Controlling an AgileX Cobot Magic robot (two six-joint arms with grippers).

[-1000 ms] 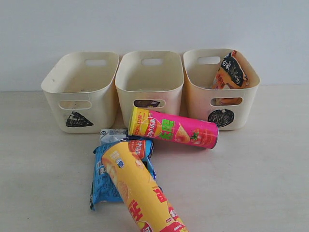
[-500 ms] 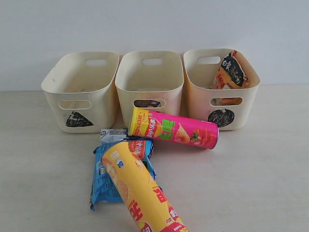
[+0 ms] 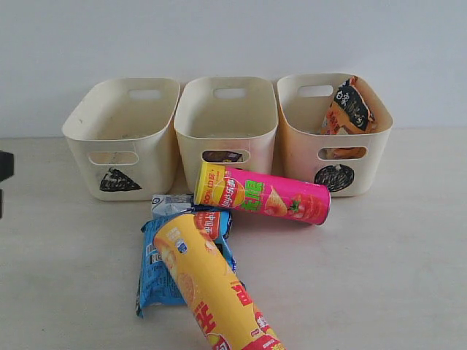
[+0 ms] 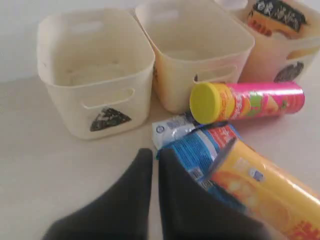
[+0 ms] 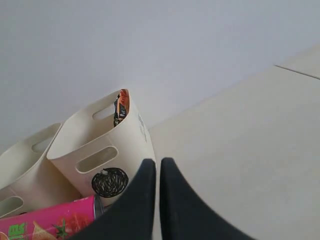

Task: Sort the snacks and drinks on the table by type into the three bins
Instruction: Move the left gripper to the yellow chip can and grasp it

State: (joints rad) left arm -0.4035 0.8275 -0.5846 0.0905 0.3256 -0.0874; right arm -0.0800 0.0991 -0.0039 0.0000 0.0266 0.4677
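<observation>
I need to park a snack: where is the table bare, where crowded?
Bare table right of the pink chip tube, before the circle bin, and left of the blue bag, before the triangle bin. Crowded at centre: yellow tube lies over the bag, near the pink tube.

The lower right of the frame, right of the tubes, is bare table (image 3: pixel 387 277), and so is the lower left; I can pass freely there. Mid-frame is crowded: the yellow tube (image 3: pixel 211 284) lies across the blue bag (image 3: pixel 157 273), the carton (image 3: pixel 169 203) sits just behind them, and the pink tube (image 3: pixel 266 194) lies close in front of the middle tub (image 3: pixel 226 138). An orange-black bag (image 3: pixel 349 106) takes up part of the right tub (image 3: pixel 299 157).
</observation>
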